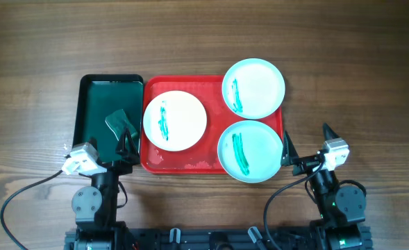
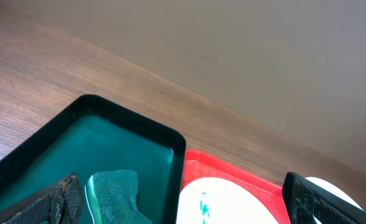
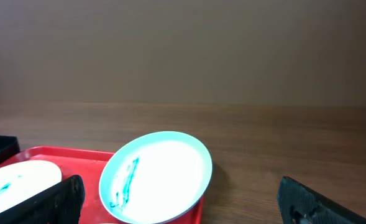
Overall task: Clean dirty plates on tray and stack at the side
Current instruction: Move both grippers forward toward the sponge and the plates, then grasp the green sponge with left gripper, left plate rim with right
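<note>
The red tray (image 1: 190, 164) holds three dirty plates, each with a green smear. A white plate (image 1: 175, 120) lies at its left. One pale aqua plate (image 1: 253, 87) overhangs the far right corner and another (image 1: 250, 151) the near right. My left gripper (image 1: 125, 142) is open and empty, raised between the sponge and the white plate (image 2: 232, 202); its fingers (image 2: 181, 186) straddle the border of the two trays. My right gripper (image 1: 307, 142) is open and empty just right of the red tray; its fingers (image 3: 181, 186) are beside the near aqua plate.
A narrow dark green tray (image 1: 93, 104) sits against the red tray's left side, with a green sponge (image 1: 119, 121) in it; the sponge (image 2: 114, 193) lies by my left finger. Bare wooden table (image 1: 357, 83) surrounds both trays.
</note>
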Action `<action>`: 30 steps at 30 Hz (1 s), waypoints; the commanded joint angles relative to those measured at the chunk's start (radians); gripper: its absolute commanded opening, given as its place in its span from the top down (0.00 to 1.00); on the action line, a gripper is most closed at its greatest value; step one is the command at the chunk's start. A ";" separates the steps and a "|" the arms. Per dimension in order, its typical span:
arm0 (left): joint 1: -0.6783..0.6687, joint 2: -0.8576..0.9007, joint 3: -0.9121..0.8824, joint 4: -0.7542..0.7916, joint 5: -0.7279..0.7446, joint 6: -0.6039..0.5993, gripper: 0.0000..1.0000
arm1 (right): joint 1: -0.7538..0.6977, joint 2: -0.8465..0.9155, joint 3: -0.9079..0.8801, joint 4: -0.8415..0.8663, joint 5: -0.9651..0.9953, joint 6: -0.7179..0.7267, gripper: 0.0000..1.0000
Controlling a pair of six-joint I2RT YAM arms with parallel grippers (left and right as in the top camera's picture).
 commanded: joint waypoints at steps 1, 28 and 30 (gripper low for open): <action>0.005 -0.005 -0.007 0.003 -0.013 -0.006 0.00 | -0.003 0.003 -0.001 0.006 0.034 0.011 0.00; 0.005 0.915 1.005 -0.805 -0.061 0.061 0.00 | -0.003 0.787 0.835 -0.453 -0.275 -0.015 0.00; 0.005 1.056 1.102 -0.877 0.043 0.062 0.00 | -0.003 0.967 1.034 -0.651 -0.359 -0.071 0.00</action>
